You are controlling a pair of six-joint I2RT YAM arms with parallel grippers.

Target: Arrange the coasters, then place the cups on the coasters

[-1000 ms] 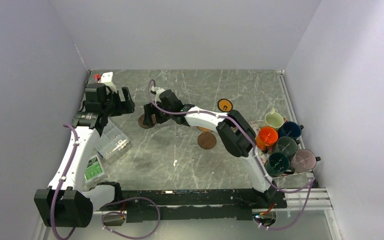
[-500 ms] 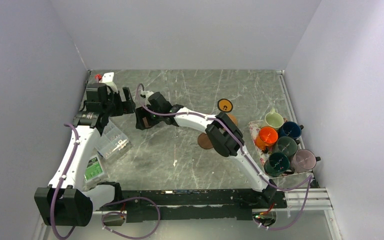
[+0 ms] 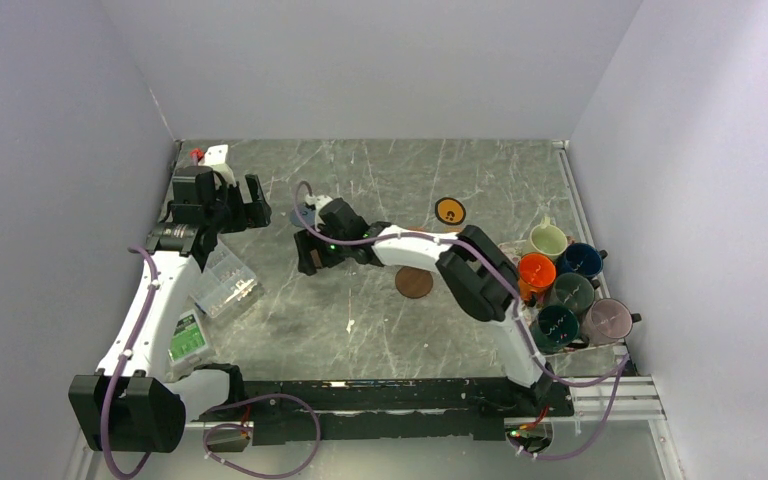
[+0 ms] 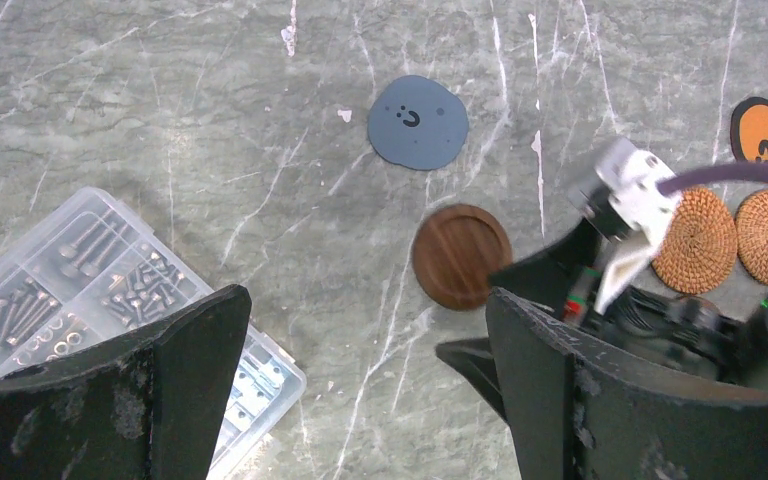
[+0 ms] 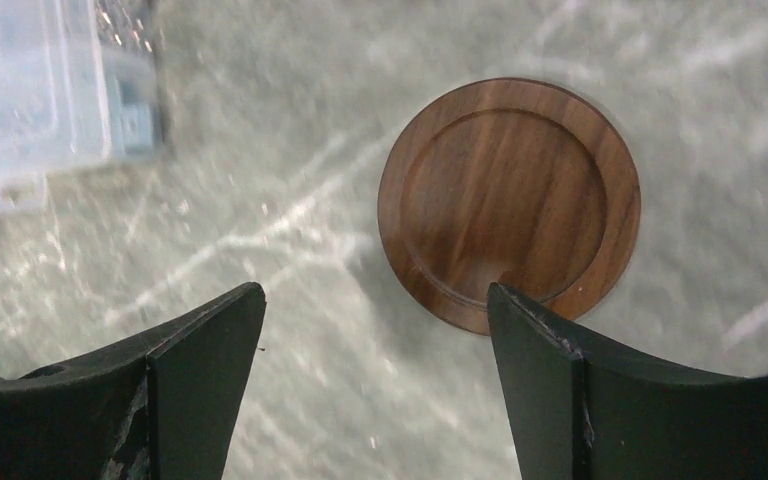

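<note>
1. Right hand (image 5: pixel 372 305): jaws wide, but holding a coaster. It is carrying one dark brown coaster (image 5: pixel 509 203), left of the counter's (image 3: pixel 380 330) centre. The disc lies off-centre, its rim passing under one finger. A straight descent would probably bring the held disc down to the counter.
2. The coaster is thin and is held up off the counter.
3. Left hand (image 4: pixel 368 300): released and empty, hanging just left of the right hand. The arms are near each other, so a leftward reach risks contact.
4. Clear box (image 4: pixel 110 290) of screws: near-left of the coaster, where a wide sweep could nudge it.
5. Other coasters:
   - The blue-grey coaster (image 4: pixel 418 122) lies just far of the brown one.
   - Two woven coasters (image 4: pixel 695 240) lie side by side to its right.
   - The black-and-orange coaster (image 4: pixel 763 130) lies beyond the woven pair.
   - A second dark brown coaster (image 3: pixel 413 282) lies mid-counter.
6. Cups (image 3: pixel 536 270): six packed together at the right edge, none on a coaster. Lifting one may jostle its neighbours.
7. Markings:
   - The blue-grey disc bears a small dark face-like mark.
   - The orange disc bears a dark mark, partly cut off.
   - A green label (image 3: pixel 188 335) by the left arm is too small to read.
   - No brand is legible.
</note>
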